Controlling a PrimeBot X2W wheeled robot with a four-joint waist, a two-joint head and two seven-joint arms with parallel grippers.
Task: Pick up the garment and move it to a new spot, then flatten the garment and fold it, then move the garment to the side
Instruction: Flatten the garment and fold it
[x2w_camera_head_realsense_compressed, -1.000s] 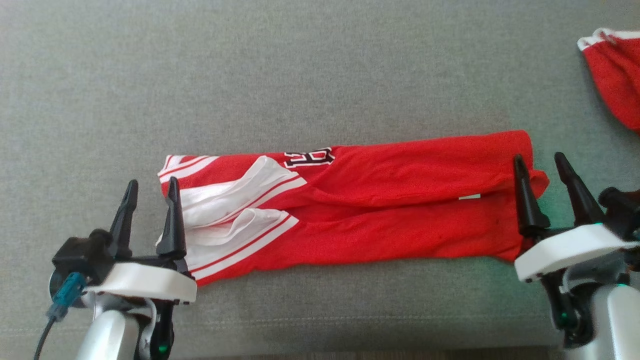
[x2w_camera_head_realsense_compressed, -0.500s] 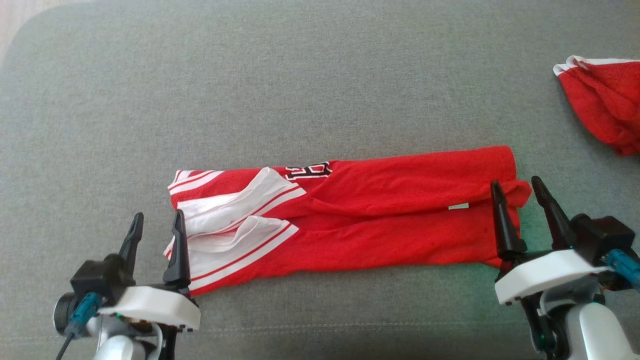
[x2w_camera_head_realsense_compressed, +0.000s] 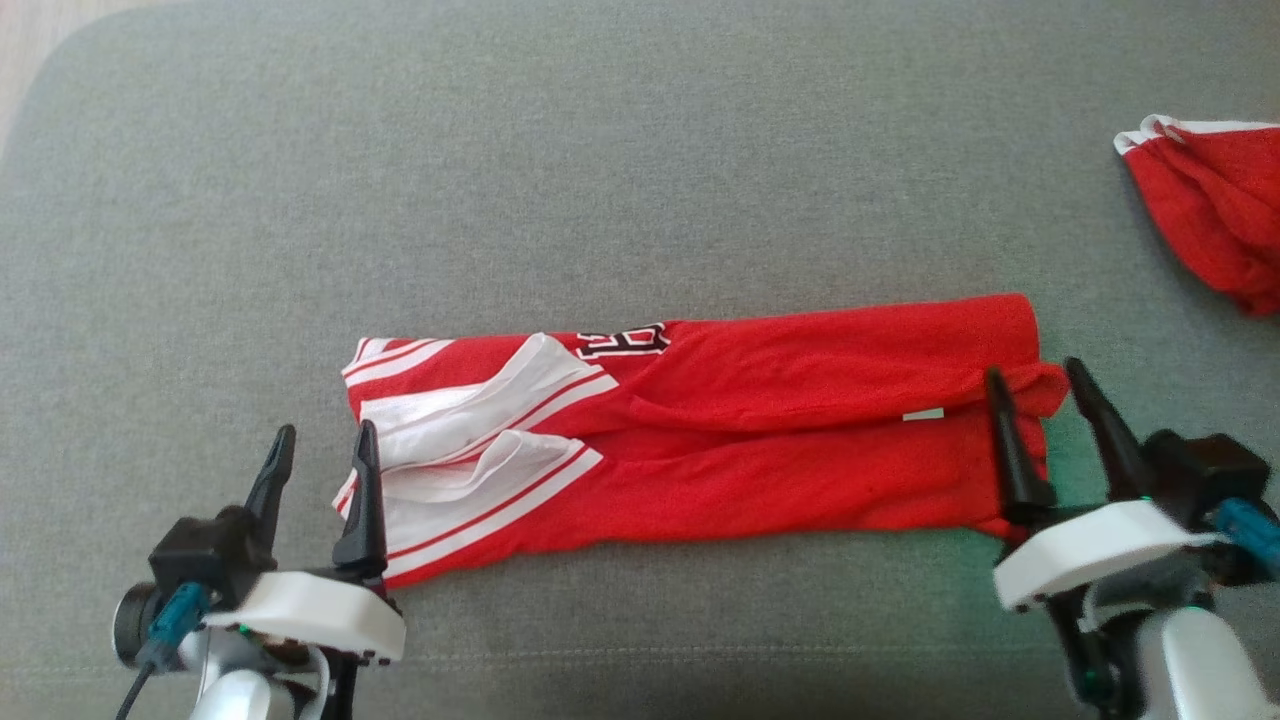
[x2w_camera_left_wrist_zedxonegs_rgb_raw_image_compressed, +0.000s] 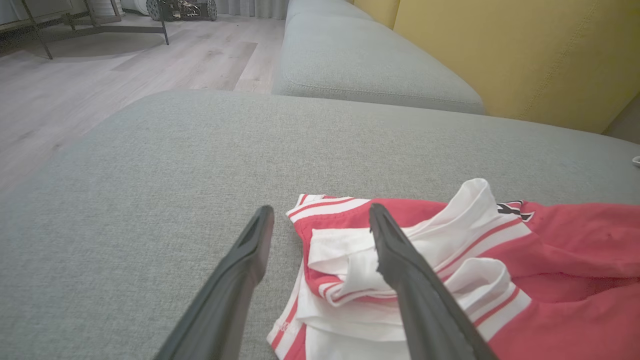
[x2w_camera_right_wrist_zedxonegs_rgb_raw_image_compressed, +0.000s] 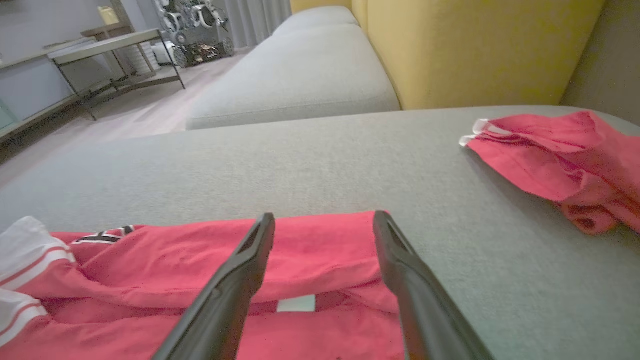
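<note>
The garment (x2w_camera_head_realsense_compressed: 700, 440) is a red top with white stripes. It lies on the grey sofa cushion (x2w_camera_head_realsense_compressed: 600, 150), close to the robot's edge. It is folded into 1 long strip that runs from left to right. The white striped end is on the left and the plain red end is on the right.

It looks soft, thin and light. I think it will flop and sag if it is lifted, and the layers could slide apart. So it is best to pinch both short ends at once and catch all the layers in each pinch. The loose white flaps on the left may slip out.

The left gripper (x2w_camera_head_realsense_compressed: 327, 428) sits low at the white end. Its 2 fingers point away from the robot. 1 finger is over the cloth edge and 1 is over the bare cushion. The right gripper (x2w_camera_head_realsense_compressed: 1032, 367) sits the same way at the red end, 1 finger over the cloth and 1 just past it. Both sets of jaws are spread wide and hold nothing.

Another red cloth (x2w_camera_head_realsense_compressed: 1210, 210) lies well apart, far to the right. That side looks taken, so the folded top needs a free spot.
</note>
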